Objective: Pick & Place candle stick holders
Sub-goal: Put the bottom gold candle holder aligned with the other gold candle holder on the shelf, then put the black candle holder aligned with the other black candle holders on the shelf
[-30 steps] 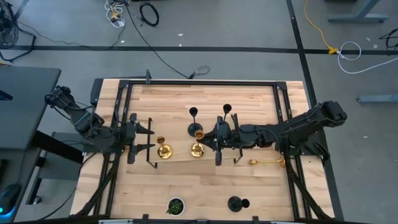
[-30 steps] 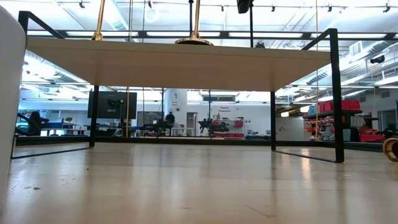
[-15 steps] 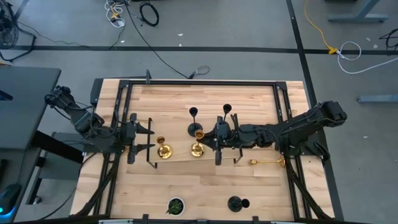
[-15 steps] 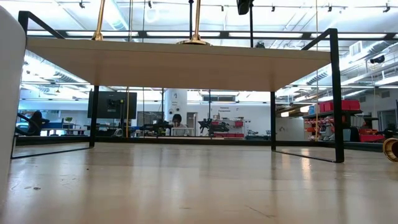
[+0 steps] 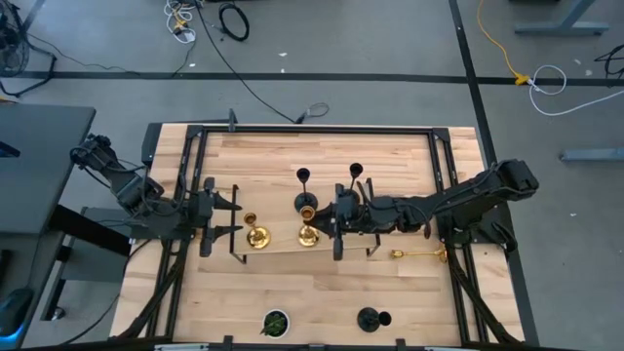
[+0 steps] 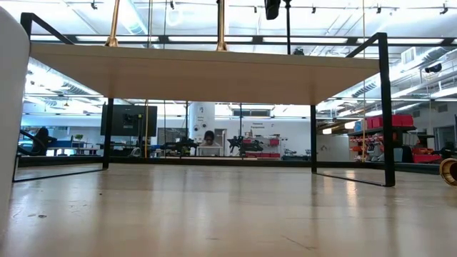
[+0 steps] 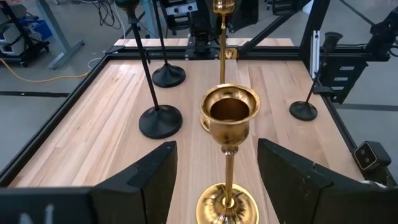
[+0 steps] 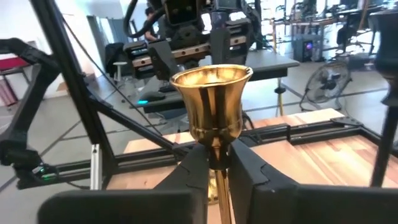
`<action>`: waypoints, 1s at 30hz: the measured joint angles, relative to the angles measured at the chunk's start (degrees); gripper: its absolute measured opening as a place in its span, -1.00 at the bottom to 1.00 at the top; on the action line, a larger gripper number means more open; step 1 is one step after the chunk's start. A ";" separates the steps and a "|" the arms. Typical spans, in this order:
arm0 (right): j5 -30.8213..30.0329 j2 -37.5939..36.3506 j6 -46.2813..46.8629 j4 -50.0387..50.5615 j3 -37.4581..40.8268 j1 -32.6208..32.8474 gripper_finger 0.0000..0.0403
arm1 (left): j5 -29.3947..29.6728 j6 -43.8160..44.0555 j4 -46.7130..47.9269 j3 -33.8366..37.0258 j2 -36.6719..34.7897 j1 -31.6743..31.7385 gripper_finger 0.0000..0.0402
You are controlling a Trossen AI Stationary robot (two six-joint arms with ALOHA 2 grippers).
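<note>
My right gripper [image 5: 328,226] is shut on a gold candle stick holder [image 5: 309,230] at the middle of the raised wooden board [image 5: 273,156]. Its cup fills the right wrist view [image 8: 211,93]. My left gripper [image 5: 234,226] is open, and a second gold holder [image 7: 229,118] stands on its base just ahead of the fingers, untouched. Two black holders [image 5: 303,190] [image 5: 355,174] stand behind. A third black one [image 5: 370,319] is at the front. A third gold holder [image 5: 419,253] lies on its side at the right. My right gripper pinches the gold holder's thin stem just below the cup [image 8: 215,163] between its two fingers [image 8: 189,177]. The fingers come level from the table's right side and lie across the stem. The holder is upright, its base on the board in the low view [image 6: 221,25].
A small dark round thing with green inside [image 5: 275,322] sits near the front edge. A black frame [image 5: 312,130] runs around the board. In the low view a person sits far off in the room [image 6: 208,139].
My right gripper has gone slightly toward the table's left with the gold holder. The holder's base rests on the board; it stays upright.
</note>
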State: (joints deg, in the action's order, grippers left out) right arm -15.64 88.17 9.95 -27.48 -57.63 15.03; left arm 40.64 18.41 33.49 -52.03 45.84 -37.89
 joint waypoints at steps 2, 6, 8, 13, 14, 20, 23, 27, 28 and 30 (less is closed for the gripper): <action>1.28 0.01 -0.55 -0.11 0.03 0.02 -0.77 | 0.02 0.01 0.04 0.00 0.00 0.00 0.11; 1.09 0.32 -1.66 2.84 0.31 0.02 -0.54 | 0.02 0.39 0.65 0.00 0.00 -0.01 0.11; 0.54 0.42 -1.64 3.34 0.37 -0.04 -0.44 | 0.00 0.46 0.85 0.00 0.00 -0.02 0.11; -3.40 0.10 -3.50 3.25 0.26 -0.07 -0.19 | 0.01 0.46 0.85 0.00 0.00 -0.01 0.11; -3.39 -0.01 -3.93 3.16 0.26 -0.12 -0.15 | 0.00 0.44 0.85 0.00 0.00 -0.01 0.11; -2.77 -1.55 -4.67 5.47 0.22 0.06 0.00 | 0.00 0.43 0.94 0.00 -0.02 0.00 0.11; -2.77 -2.63 -4.59 7.77 0.22 0.07 0.03 | 0.00 0.44 1.14 0.00 -0.01 -0.01 0.11; -2.80 -4.29 -4.48 12.05 0.22 0.08 0.05 | 0.00 0.44 1.18 0.00 -0.02 0.00 0.11; -2.79 -4.81 -4.48 12.84 0.22 0.22 0.05 | 0.00 0.46 1.18 0.00 -0.02 0.00 0.11; -2.94 -6.15 -4.46 15.39 0.22 0.58 0.05 | 0.00 0.46 1.25 0.00 -0.02 0.00 0.11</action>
State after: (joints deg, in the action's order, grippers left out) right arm -18.59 82.02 5.50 -12.09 -57.41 15.61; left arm 40.64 18.87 34.74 -52.03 45.82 -37.89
